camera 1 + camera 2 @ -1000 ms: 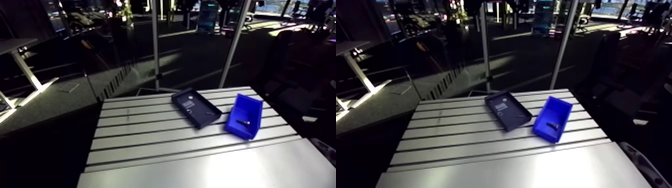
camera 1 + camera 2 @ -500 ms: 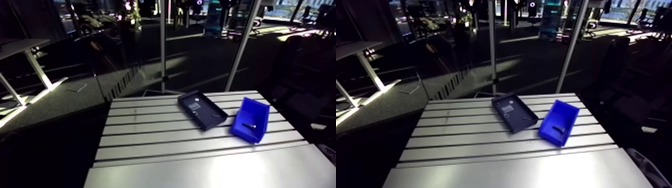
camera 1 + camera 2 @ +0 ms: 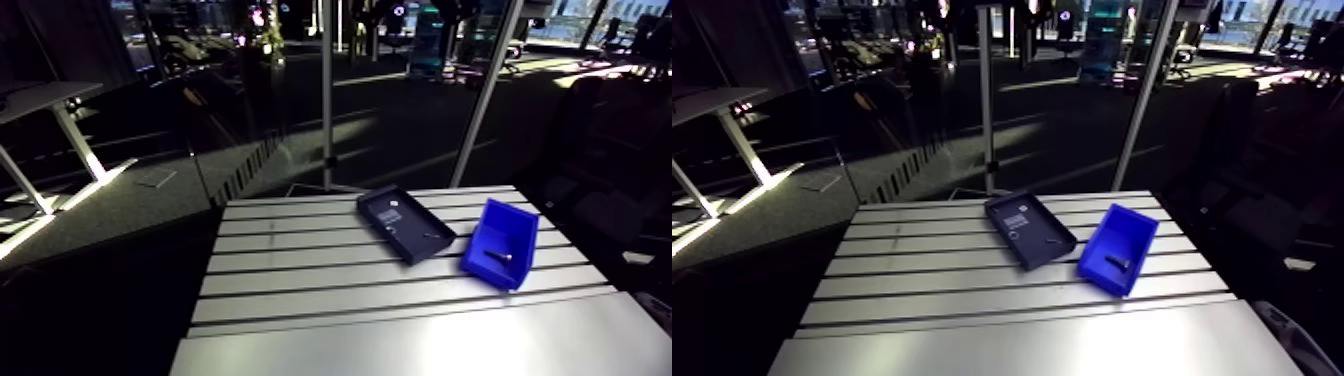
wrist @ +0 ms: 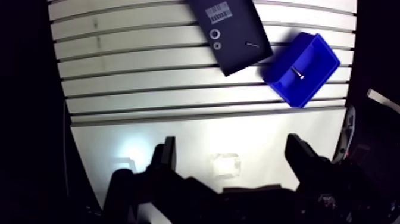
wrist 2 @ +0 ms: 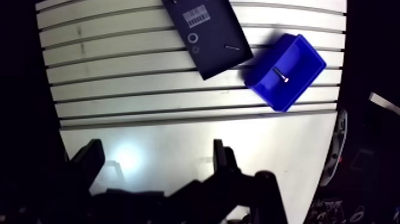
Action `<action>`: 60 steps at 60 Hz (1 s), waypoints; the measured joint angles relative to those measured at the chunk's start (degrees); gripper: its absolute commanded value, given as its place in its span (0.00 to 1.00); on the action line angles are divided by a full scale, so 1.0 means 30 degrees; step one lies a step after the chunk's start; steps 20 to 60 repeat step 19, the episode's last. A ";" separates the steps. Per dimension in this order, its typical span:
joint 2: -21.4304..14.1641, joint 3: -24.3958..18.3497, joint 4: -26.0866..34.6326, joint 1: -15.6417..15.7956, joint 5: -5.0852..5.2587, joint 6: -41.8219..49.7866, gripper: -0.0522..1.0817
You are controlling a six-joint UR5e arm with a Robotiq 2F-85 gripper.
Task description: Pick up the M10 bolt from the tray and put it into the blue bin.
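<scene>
A dark bolt (image 4: pixel 296 73) lies inside the blue bin (image 4: pixel 313 55), which stands on the slotted table far ahead of my gripper (image 4: pixel 232 158). In the arm view the bolt (image 3: pixel 497 254) rests on the floor of the bin (image 3: pixel 511 224). Beside the bin lies the dark tray (image 4: pixel 237 24), also seen in the arm view as a dark tray (image 3: pixel 408 240). It holds a white label, two small rings (image 4: pixel 216 39) and a thin screw (image 4: pixel 252 44). My gripper hangs high above the table's near part, open, with nothing between its fingers (image 4: pixel 167 156).
The slotted aluminium table (image 3: pixel 300 290) stretches from the tray and bin toward me, with a bright reflection on its near part. Its far edge and side edges drop off into the dark room.
The whole arm view has shifted a little, so the camera moved. Tray, bin and bolt keep their places on the table.
</scene>
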 measured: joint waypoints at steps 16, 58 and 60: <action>-0.0041 0.0142 -0.0030 -0.0022 -0.0048 -0.0021 0.05; -0.0045 0.0158 -0.0040 -0.0030 -0.0058 -0.0025 0.05; -0.0045 0.0158 -0.0040 -0.0030 -0.0058 -0.0025 0.05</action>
